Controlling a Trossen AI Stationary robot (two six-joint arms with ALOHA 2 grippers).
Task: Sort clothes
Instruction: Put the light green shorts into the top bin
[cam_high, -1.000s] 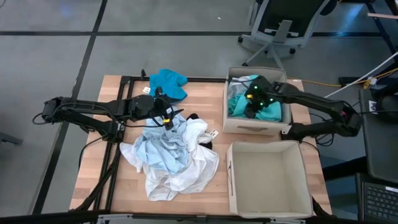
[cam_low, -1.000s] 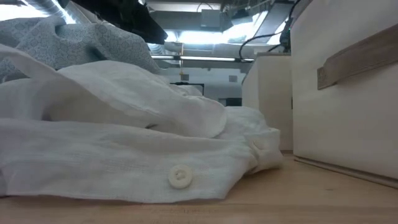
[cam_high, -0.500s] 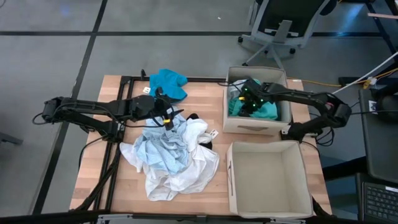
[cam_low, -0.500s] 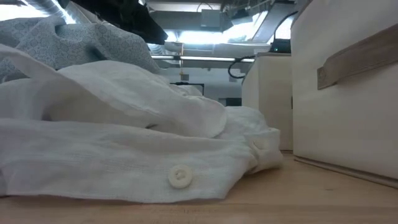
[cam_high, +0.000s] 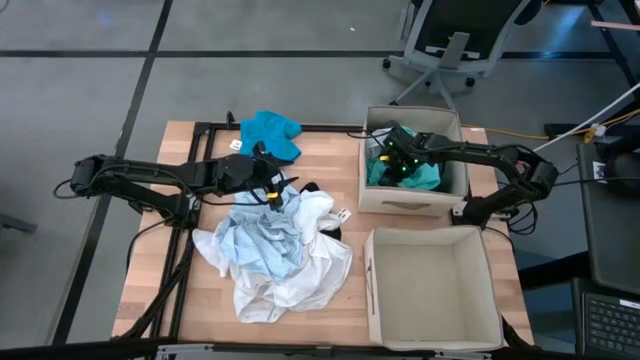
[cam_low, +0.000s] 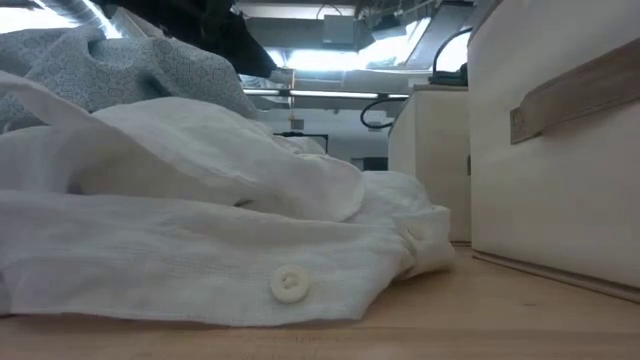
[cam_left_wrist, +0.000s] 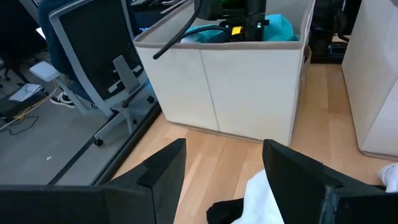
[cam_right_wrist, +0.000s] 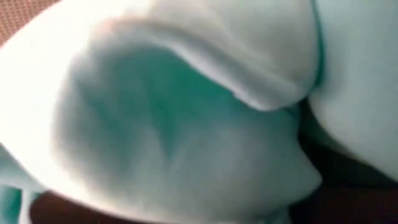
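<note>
A pile of clothes lies on the table's middle: a pale blue garment (cam_high: 258, 243) on a white one (cam_high: 310, 262), with a black one (cam_high: 312, 188) at the pile's far edge. In the low view the white garment (cam_low: 200, 240) fills the front. A teal garment (cam_high: 271, 131) lies apart near the far edge. My left gripper (cam_high: 268, 190) is open over the pile's far edge (cam_left_wrist: 224, 180), with white and black cloth below it. My right gripper (cam_high: 393, 160) is down in the far beige box (cam_high: 412, 200), among teal clothes (cam_high: 425, 178). Teal cloth (cam_right_wrist: 186, 124) fills its wrist view.
A second beige box (cam_high: 432, 330) stands open at the near right, next to the far one; both show at the right of the low view (cam_low: 560, 150). An office chair (cam_high: 450, 40) stands on the floor beyond the table. Bare wood lies at the near left.
My right gripper has gone a little toward the table's left edge inside the far box, and further down among the teal clothes. My left arm and the pile have kept still.
</note>
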